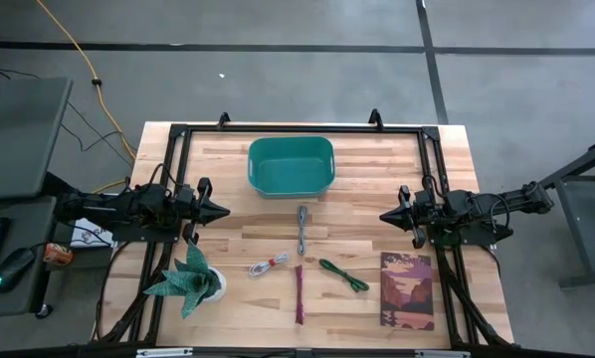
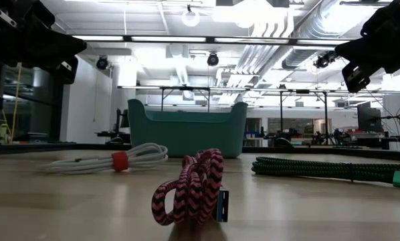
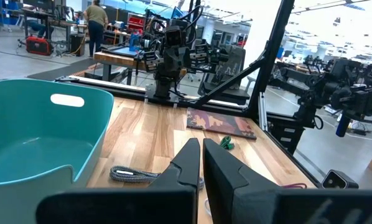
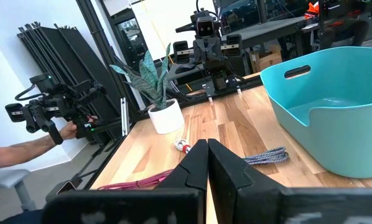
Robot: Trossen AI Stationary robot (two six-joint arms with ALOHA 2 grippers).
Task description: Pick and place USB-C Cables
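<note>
I see the wooden table [image 1: 377, 179] with both arms parked at its sides, nothing held. Teal bin [image 1: 292, 165] sits at the far middle of the table, upright, and I can't spot anything inside it. Left gripper [image 1: 221, 211] hovers over the left side, pointing inward, fingers [image 3: 189, 163] pressed fully together. Right gripper [image 1: 387, 216] hovers over the right side facing the left one, its fingers [image 4: 197, 163] also shut. A book [image 1: 408, 290] with a picture cover lies flat at the near right, and a potted plant [image 1: 190, 279] stands at the near left. All four cables lie on the bare wood nearer me than the bin, between the two grippers: the grey cable [image 1: 302, 230] closest to the bin, lying lengthwise; the white cable with red tie [image 1: 268, 265] near the plant; the maroon cable [image 1: 299, 294] nearest the front edge; the green cable [image 1: 343, 274] angled beside the book. They are all apart from each other. In the right wrist view I see a person's hand [image 4: 71, 129] beyond the table.
</note>
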